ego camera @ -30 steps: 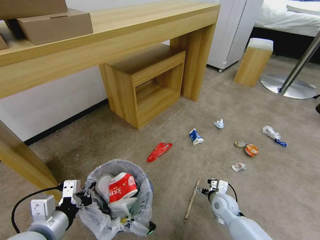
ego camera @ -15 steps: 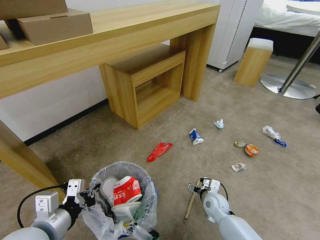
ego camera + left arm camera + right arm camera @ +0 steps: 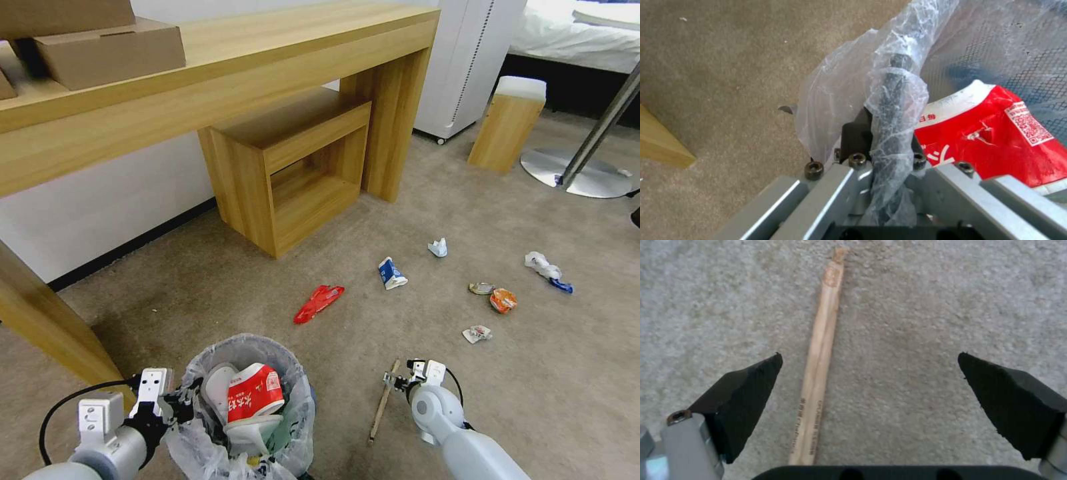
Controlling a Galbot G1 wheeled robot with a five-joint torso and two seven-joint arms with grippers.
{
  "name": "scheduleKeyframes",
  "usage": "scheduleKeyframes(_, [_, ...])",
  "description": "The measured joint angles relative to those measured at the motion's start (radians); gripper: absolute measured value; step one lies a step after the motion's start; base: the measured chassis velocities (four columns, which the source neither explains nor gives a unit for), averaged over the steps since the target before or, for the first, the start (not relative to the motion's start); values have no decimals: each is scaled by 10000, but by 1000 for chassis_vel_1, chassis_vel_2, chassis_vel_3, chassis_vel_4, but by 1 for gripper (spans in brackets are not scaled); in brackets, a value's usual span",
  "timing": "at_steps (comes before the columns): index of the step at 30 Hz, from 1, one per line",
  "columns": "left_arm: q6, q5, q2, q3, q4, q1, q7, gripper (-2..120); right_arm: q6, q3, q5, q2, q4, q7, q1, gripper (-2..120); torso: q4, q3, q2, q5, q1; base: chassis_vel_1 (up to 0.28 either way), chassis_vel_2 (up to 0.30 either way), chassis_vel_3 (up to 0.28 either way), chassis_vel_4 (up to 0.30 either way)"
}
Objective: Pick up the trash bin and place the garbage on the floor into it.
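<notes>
The floor (image 3: 520, 400) was a soft tan carpet. A long wooden stick (image 3: 384, 401) lay flat on it. Farther off lay a red wrapper (image 3: 319, 301) and a blue and white carton (image 3: 391, 273), well apart. A small white scrap (image 3: 438, 248) sat past the carton. An orange wrapper (image 3: 503, 300) lay just beside a flat round bit (image 3: 481, 288). Near them was a crumpled paper (image 3: 477, 333). A white wad with a blue bit (image 3: 547, 270) lay farther out. A small wooden shelf box (image 3: 293, 167) and a wooden block with a white top (image 3: 507, 123) stood on the carpet too.
</notes>
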Motion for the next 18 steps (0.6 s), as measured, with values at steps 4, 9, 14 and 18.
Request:
scheduleKeyframes(4, [-25,-2,7,-12,-6,-21,2,0,-27,-73,24,-59,-14,17,3,100,-1,0,0,0,0,0,0,0,0])
scheduleKeyframes(9, [-26,110,-126,54,9,18,36,0,-84,-203,34,-129,-17,-87,-41,100,0,0,0,0,0,0,0,0,0])
scheduleKeyframes(14, [-11,62,-174,62,5,16,38,0,-102,-309,0,-103,-65,-59,-20,100,0,0,0,0,0,0,0,0,0])
scheduleKeyframes(18, [8,82,-205,116,-54,36,39,0,-103,-414,4,-131,-93,30,24,100,-1,0,0,1,0,0,0,0,0])
